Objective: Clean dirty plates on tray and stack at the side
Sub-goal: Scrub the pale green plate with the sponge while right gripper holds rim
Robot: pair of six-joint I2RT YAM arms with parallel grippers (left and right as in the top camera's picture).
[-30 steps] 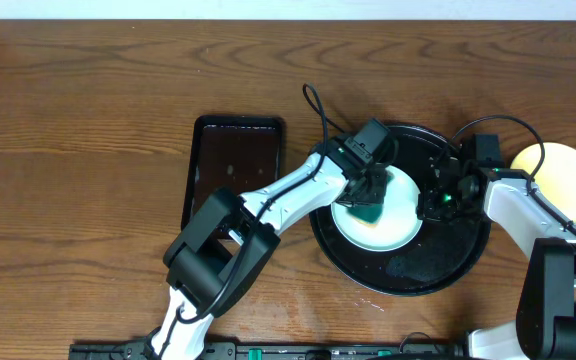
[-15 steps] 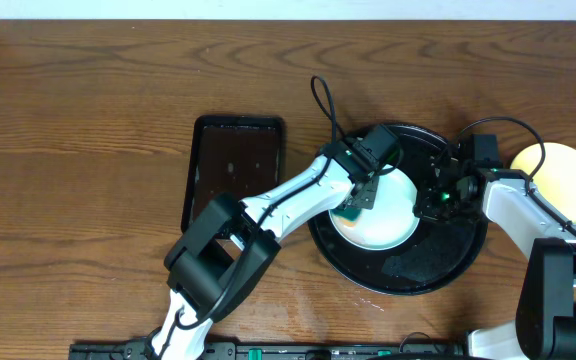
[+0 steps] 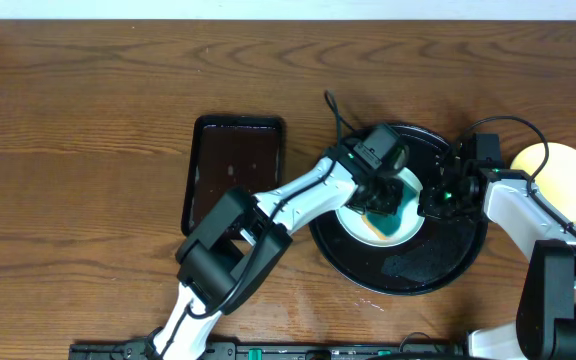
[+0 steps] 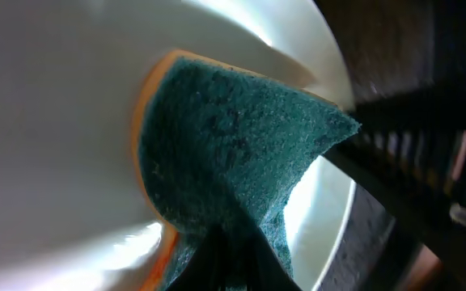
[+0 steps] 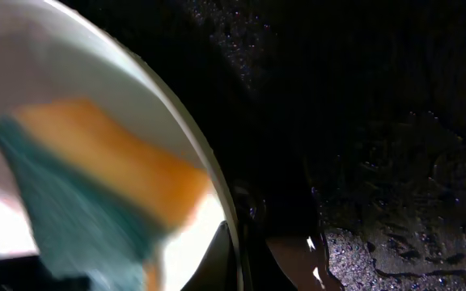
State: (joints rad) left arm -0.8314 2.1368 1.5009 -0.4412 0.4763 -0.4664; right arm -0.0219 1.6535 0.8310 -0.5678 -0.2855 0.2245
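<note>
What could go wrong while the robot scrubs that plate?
1. The right pincer seems to grip the plate only by its rim, so a hard push from the sponge might knock it loose onto the tray.
2. The tray looks wet, so a dropped plate could slide.
3. The left pincer works very near the right one; they might bump.

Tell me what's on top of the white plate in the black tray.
A green-and-orange sponge, pinched by the left gripper, presses on the plate. The plate surface beneath it is covered.
</note>
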